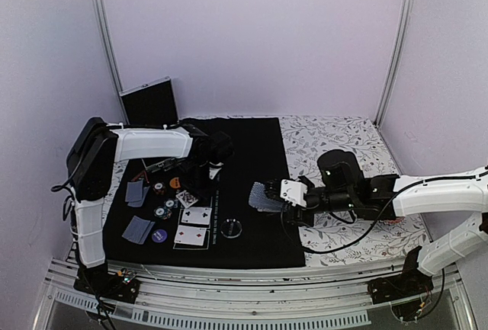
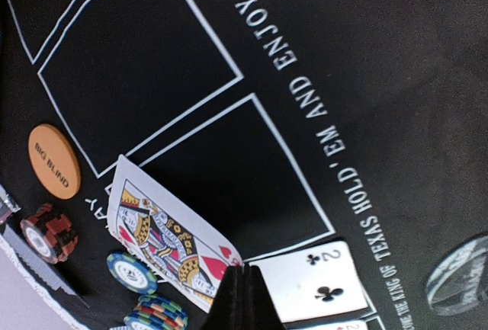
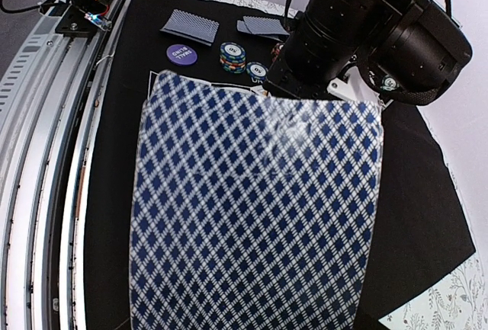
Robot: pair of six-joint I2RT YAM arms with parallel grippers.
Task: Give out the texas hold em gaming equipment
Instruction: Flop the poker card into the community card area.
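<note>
Alignment between the face card point(image 2: 164, 235) and the empty outlined box point(image 2: 244, 185) on the black mat point(image 1: 252, 155) is what the coming move seems to turn on. The left tool point(image 2: 242, 299) is pressed fully closed, its tips meeting on one corner of that card, so it appears to be pinching it. From the tips the card stretches away toward the mat's chip side. Its long axis runs diagonally, with edges out of square with the white lines. It overlaps only the box's corner, with most of the box bare beyond it. The two of clubs point(image 2: 320, 280) lies flat in the neighbouring box, just beside the tips. My reading is that the card needs a twist and a short slide into the bare box. The left arm is plainly the nearer. The right tool point(image 1: 288, 195) hangs well apart over the mat's other side, near the patterned surface point(image 1: 343, 143). It is partly closed on lattice-backed cards point(image 3: 259, 208), backs up; whether one or a stack I cannot tell.
</note>
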